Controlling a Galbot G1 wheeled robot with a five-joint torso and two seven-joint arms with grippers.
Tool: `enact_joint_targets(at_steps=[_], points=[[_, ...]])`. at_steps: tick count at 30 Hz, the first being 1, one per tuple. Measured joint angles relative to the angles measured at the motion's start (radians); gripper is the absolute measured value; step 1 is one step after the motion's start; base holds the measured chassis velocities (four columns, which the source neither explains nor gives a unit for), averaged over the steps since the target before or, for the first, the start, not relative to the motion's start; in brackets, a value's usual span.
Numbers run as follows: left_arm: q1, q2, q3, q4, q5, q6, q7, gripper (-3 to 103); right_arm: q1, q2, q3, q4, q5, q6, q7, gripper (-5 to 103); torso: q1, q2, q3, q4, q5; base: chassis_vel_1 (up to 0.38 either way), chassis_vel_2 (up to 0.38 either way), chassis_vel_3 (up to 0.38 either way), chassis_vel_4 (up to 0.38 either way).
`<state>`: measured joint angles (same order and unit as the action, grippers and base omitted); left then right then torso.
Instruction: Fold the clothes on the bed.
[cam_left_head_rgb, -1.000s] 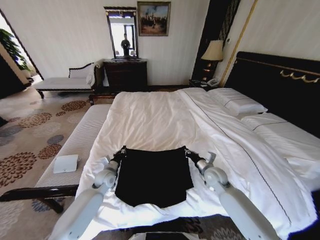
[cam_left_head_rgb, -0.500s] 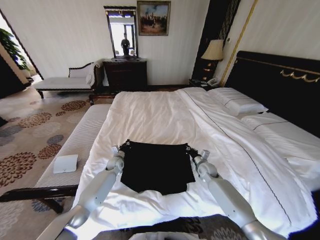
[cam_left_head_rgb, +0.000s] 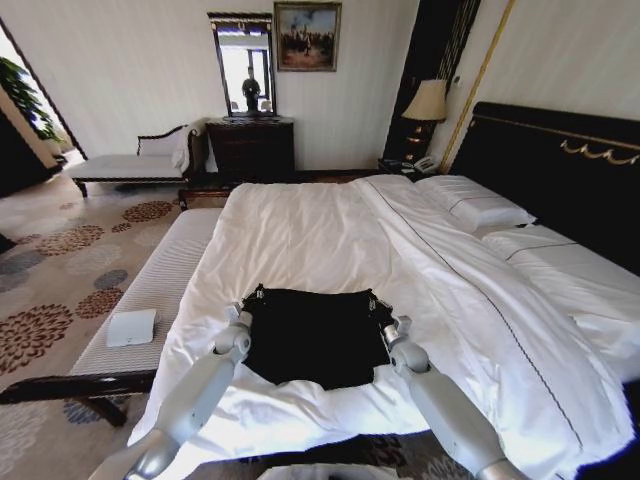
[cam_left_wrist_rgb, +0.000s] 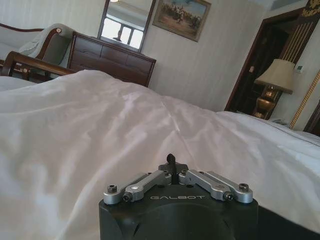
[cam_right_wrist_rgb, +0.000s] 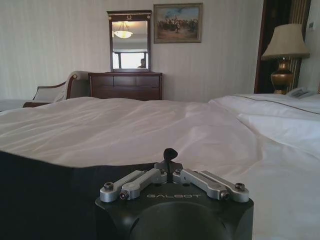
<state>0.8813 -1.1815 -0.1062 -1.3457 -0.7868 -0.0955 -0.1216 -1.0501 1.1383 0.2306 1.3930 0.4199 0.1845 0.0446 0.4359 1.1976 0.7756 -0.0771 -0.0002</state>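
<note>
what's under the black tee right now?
White bedding of the bed shows all round the black T-shirt; both grippers, left and right, sit at its far corners. Beneath is covered.

Pale grey arms (cam_left_head_rgb: 190, 400), black GALBOT-marked wrists (cam_left_wrist_rgb: 177, 217)

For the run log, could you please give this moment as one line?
left gripper: shut on T-shirt | right gripper: shut on T-shirt | T-shirt: stretched between grippers

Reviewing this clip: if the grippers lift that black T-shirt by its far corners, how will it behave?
The black T-shirt is held stretched with rippled edges between the grippers, its far edge raised off the bed, so it is probably floppy and would drape. It looks thin, likely light. The left gripper and right gripper sit at its far corners; the middle may sag.
</note>
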Motion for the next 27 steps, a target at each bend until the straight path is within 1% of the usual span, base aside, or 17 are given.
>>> enact_joint_targets(at_steps=[1,2,7,8,12,13,18,19,21,23,27], points=[[0.023,0.002,-0.012,-0.015,0.002,-0.007,0.004,2,-0.022,0.004,0.009,0.007,-0.022,0.016,-0.007,0,0.0,0.0,0.0,-0.0001,-0.0001,0.0,0.0,0.0,0.0],[0.023,0.002,-0.012,-0.015,0.002,-0.007,0.004,2,-0.022,0.004,0.009,0.007,-0.022,0.016,-0.007,0,0.0,0.0,0.0,-0.0001,-0.0001,0.0,0.0,0.0,0.0],[0.137,0.013,-0.049,-0.098,0.016,-0.024,0.025,2,-0.11,0.036,0.052,0.018,-0.157,0.102,-0.019,0,0.0,0.0,0.0,-0.0001,0.0001,0.0,0.0,0.0,0.0],[0.137,0.013,-0.049,-0.098,0.016,-0.024,0.025,2,-0.11,0.036,0.052,0.018,-0.157,0.102,-0.019,0,0.0,0.0,0.0,-0.0001,0.0001,0.0,0.0,0.0,0.0],[0.213,0.013,-0.073,-0.141,0.036,-0.042,0.04,2,-0.169,0.056,0.072,0.028,-0.226,0.156,-0.033,0,0.0,0.0,0.0,0.0,0.0001,0.0,0.0,0.0,0.0],[0.213,0.013,-0.073,-0.141,0.036,-0.042,0.04,2,-0.169,0.056,0.072,0.028,-0.226,0.156,-0.033,0,0.0,0.0,0.0,0.0,0.0001,0.0,0.0,0.0,0.0],[0.285,0.004,-0.093,-0.165,0.066,-0.066,0.051,2,-0.233,0.091,0.096,0.019,-0.32,0.253,-0.037,0,0.0,0.0,0.0,0.0,0.0002,0.0,0.0,0.0,0.0],[0.285,0.004,-0.093,-0.165,0.066,-0.066,0.051,2,-0.233,0.091,0.096,0.019,-0.32,0.253,-0.037,0,0.0,0.0,0.0,0.0,0.0002,0.0,0.0,0.0,0.0],[0.315,0.001,-0.102,-0.172,0.076,-0.075,0.053,2,-0.253,0.098,0.106,0.014,-0.353,0.292,-0.036,0,0.0,0.0,0.0,-0.0001,0.0001,0.0,0.0,0.0,0.0],[0.335,0.001,-0.109,-0.182,0.078,-0.08,0.054,2,-0.26,0.102,0.113,0.012,-0.37,0.314,-0.033,0,0.0,0.0,0.0,0.0,0.0001,0.0,0.0,0.0,0.0],[0.372,0.011,-0.128,-0.204,0.078,-0.085,0.056,2,-0.274,0.103,0.123,0.013,-0.381,0.336,-0.024,0,0.0,0.0,0.0,0.0,0.0001,0.0,0.0,0.0,0.0]])
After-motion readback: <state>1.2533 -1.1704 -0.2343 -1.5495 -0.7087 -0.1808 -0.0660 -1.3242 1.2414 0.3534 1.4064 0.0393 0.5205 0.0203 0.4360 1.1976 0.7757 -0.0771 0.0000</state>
